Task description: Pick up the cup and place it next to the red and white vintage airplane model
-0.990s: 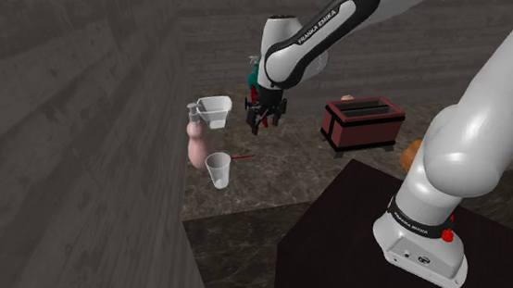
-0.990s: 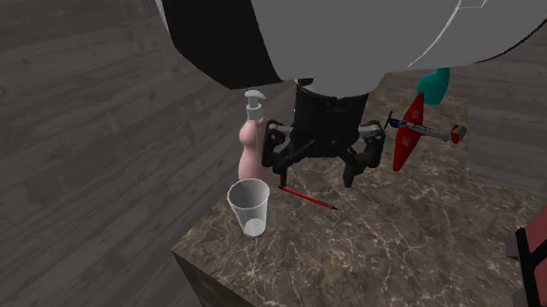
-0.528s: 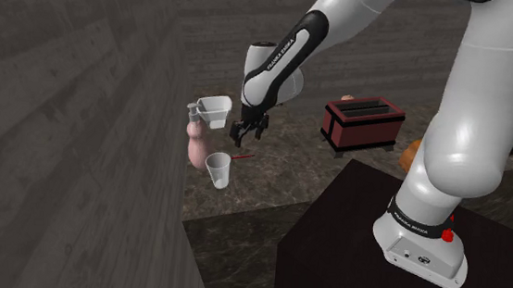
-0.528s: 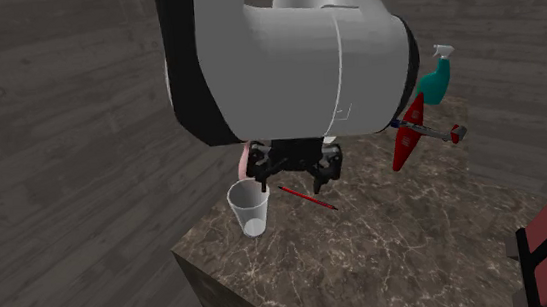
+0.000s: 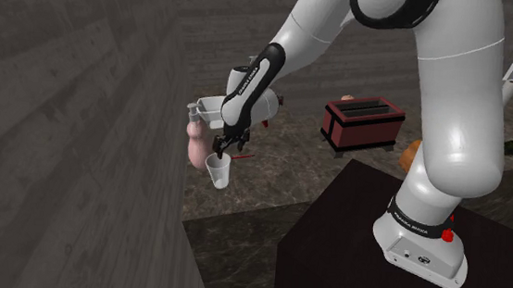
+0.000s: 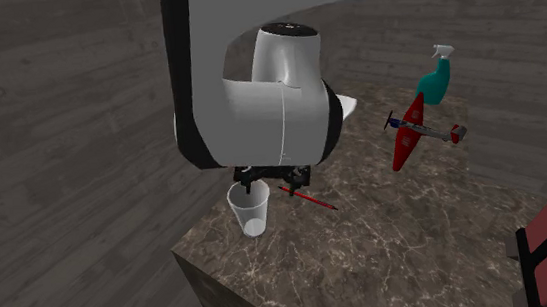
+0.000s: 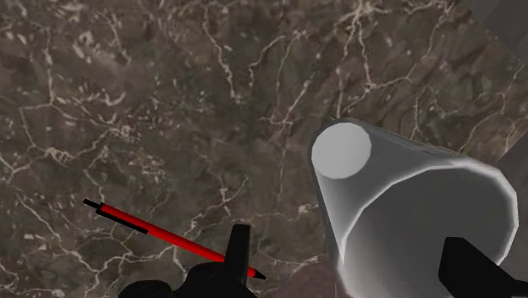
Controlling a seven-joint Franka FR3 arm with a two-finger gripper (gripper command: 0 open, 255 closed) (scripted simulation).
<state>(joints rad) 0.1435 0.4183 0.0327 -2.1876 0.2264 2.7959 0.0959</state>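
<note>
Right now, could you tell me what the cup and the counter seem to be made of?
Cup: probably clear plastic or glass, judging by its smooth, translucent grey walls. Counter: likely marble, smooth dark brown with white veins.

Cup (image 6: 250,209) stood near counter (image 6: 400,258) corner — wall (image 5: 70,135) close on shoulder view's left, pink dispenser (image 5: 195,143) and white jug (image 5: 207,113) just behind. Red pen (image 6: 308,197) lay just beside cup, on airplane (image 6: 406,142) side. Marble between pen and airplane lay bare — free room. Spray bottle (image 6: 435,77) just beyond airplane; toaster (image 5: 363,123) well apart.
</note>
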